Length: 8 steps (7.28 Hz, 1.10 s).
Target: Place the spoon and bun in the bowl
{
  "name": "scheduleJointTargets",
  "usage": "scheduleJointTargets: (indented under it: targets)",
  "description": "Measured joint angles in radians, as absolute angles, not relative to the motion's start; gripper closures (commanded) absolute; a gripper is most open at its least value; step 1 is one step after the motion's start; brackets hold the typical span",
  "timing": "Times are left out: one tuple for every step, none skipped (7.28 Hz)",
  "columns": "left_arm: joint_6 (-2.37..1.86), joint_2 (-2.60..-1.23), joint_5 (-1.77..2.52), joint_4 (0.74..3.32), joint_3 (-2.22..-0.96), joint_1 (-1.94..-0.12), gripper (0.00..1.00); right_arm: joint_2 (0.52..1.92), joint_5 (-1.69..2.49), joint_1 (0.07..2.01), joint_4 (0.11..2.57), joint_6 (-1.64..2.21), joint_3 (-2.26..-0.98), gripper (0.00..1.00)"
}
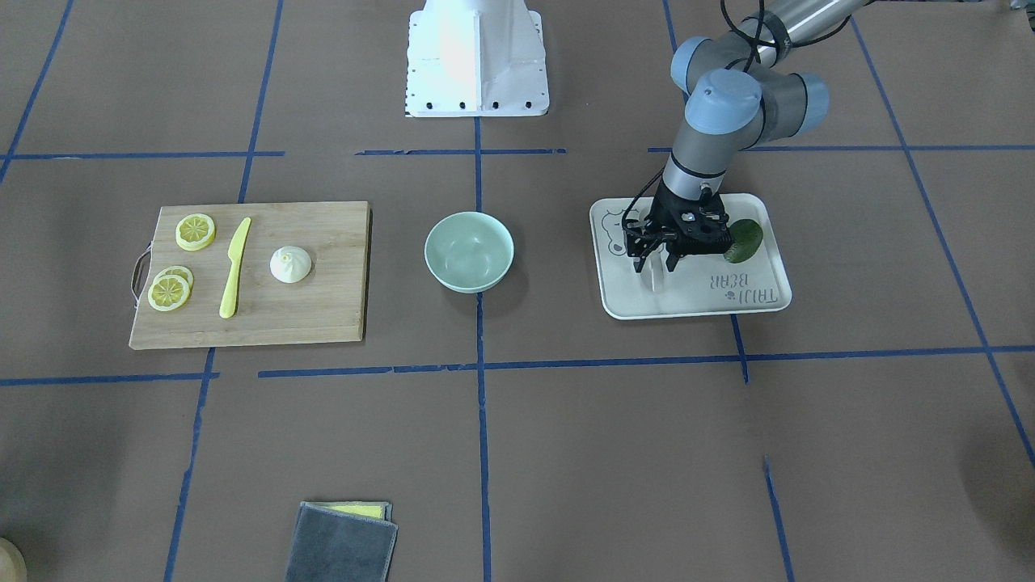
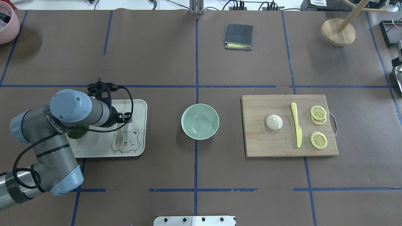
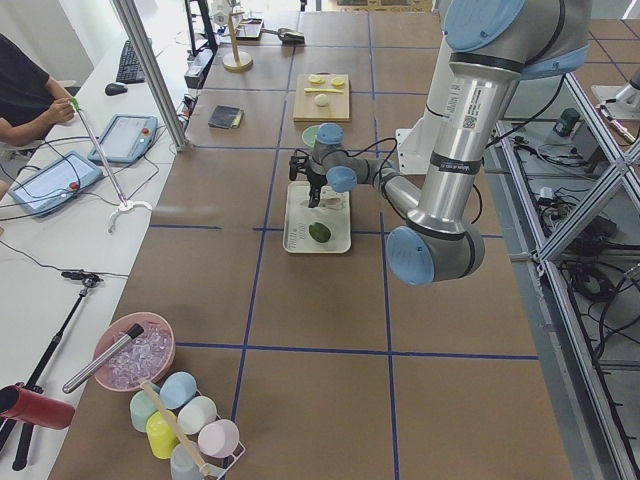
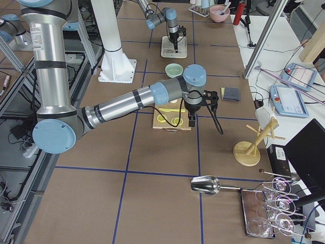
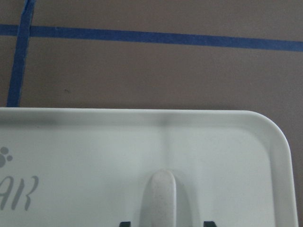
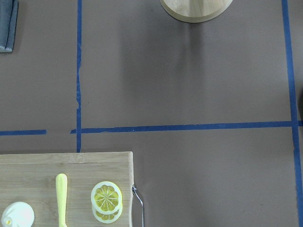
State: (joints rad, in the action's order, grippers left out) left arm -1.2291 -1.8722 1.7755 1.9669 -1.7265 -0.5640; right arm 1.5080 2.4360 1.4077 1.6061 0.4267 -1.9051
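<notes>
The off-white spoon lies on the white bear-print tray; its scoop shows in the overhead view. My left gripper is low over the tray, open, with one dark fingertip on each side of the spoon handle. The white bun sits on the wooden cutting board. The mint-green bowl stands empty at the table's middle. My right gripper hangs above the board's outer end; it is open.
A dark green fruit lies on the tray beside my left gripper. A yellow knife and lemon slices share the board with the bun. A grey cloth and a wooden stand are at the far side.
</notes>
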Motion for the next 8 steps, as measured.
scheduleJointTargets:
  targets:
    - [-1.229, -1.872, 1.775, 1.965, -1.727, -0.564, 0.81, 1.508, 2.436, 1.407, 1.606, 0.428, -1.905, 0.0]
    - [-1.229, -1.873, 1.775, 1.964, -1.726, -0.563, 0.95, 1.508, 2.436, 1.407, 1.606, 0.428, -1.905, 0.0]
    - [-1.229, -1.873, 1.774, 1.961, -1.726, -0.563, 1.0, 1.508, 2.436, 1.407, 1.606, 0.428, -1.905, 0.0]
    - [-1.23, -1.873, 1.774, 1.96, -1.729, -0.564, 1.0, 1.508, 2.436, 1.407, 1.606, 0.428, -1.905, 0.0]
    - [-1.23, -1.873, 1.775, 1.956, -1.74, -0.568, 1.0, 1.507, 2.436, 1.407, 1.606, 0.429, -1.905, 0.0]
    - [-1.229, -1.873, 1.776, 1.94, -1.763, -0.573, 1.0, 1.506, 2.436, 1.401, 1.606, 0.438, -1.908, 0.0]
    - [-1.228, -1.875, 1.777, 1.907, -1.79, -0.58, 1.0, 1.503, 2.436, 1.382, 1.606, 0.466, -1.917, 0.0]
    - [-1.228, -1.881, 1.779, 1.879, -1.812, -0.6, 1.0, 1.494, 2.434, 1.342, 1.595, 0.524, -1.932, 0.0]
